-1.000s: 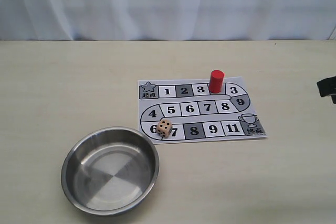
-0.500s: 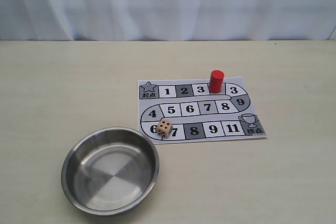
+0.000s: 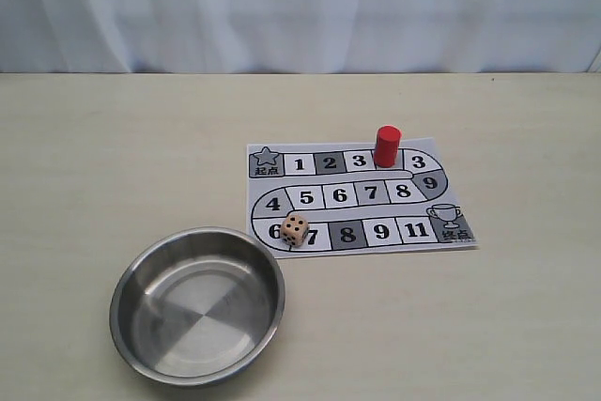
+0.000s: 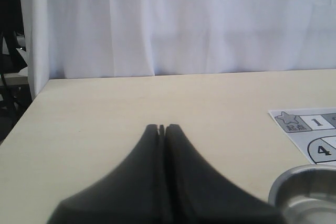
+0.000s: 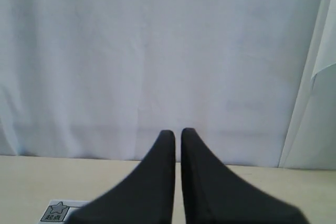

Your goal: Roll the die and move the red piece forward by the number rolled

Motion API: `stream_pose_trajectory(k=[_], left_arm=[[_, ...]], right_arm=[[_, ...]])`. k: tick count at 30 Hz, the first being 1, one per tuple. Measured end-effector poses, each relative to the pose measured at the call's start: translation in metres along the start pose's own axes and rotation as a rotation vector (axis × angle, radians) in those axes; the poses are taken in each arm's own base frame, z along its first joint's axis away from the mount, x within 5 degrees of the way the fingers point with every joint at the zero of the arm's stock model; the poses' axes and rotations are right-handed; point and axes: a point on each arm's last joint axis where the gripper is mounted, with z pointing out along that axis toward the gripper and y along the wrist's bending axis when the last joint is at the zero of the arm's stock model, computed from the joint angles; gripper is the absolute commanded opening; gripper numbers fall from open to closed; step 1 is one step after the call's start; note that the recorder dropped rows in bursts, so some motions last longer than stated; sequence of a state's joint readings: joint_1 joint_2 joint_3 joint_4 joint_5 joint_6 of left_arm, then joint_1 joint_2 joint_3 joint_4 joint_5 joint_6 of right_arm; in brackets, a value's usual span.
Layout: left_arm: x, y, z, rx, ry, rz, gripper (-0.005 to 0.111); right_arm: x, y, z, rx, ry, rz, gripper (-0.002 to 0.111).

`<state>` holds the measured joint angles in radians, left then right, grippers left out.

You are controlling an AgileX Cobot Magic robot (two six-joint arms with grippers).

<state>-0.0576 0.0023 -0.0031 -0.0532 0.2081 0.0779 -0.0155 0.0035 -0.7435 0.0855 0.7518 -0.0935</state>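
Observation:
The die, a cream cube with dark pips, rests on the printed board over the line between squares 6 and 7 in the near row. The red piece stands upright on the far row, on the square just after the 3. Neither gripper shows in the exterior view. In the left wrist view my left gripper is shut, its black fingers touching, with nothing in it, above bare table. My right gripper is shut to a thin slit and empty, pointing at the white curtain.
A steel bowl sits empty on the table at the front left, close to the board's near left corner; its rim shows in the left wrist view. A white curtain closes off the back.
A dark part of the right arm that showed at the right edge of the exterior view one second ago has gone out of view. Die, red piece and bowl have not moved.

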Motion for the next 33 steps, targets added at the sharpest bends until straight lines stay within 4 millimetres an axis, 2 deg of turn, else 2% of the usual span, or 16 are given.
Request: stream_pose_trajectory(k=[6,12,16,21,26,33], left_arm=[[0.0,0.0,0.0,0.0,0.0,0.0,0.0],[0.0,0.0,0.0,0.0,0.0,0.0,0.0],[0.0,0.0,0.0,0.0,0.0,0.0,0.0],[0.0,0.0,0.0,0.0,0.0,0.0,0.0],[0.0,0.0,0.0,0.0,0.0,0.0,0.0],[0.0,0.0,0.0,0.0,0.0,0.0,0.0]], right_arm=[[0.017,-0.002,0.024,0.017,-0.086,0.005,0.004],[0.06,-0.004,0.053,0.031,-0.083,0.013,0.004],[0.09,-0.004,0.065,0.036,-0.036,0.015,0.004],[0.123,-0.004,0.074,0.042,0.042,-0.017,0.004],[0.164,-0.005,0.081,0.05,0.092,-0.063,0.004],[0.176,-0.004,0.081,0.046,0.146,-0.061,0.004]])
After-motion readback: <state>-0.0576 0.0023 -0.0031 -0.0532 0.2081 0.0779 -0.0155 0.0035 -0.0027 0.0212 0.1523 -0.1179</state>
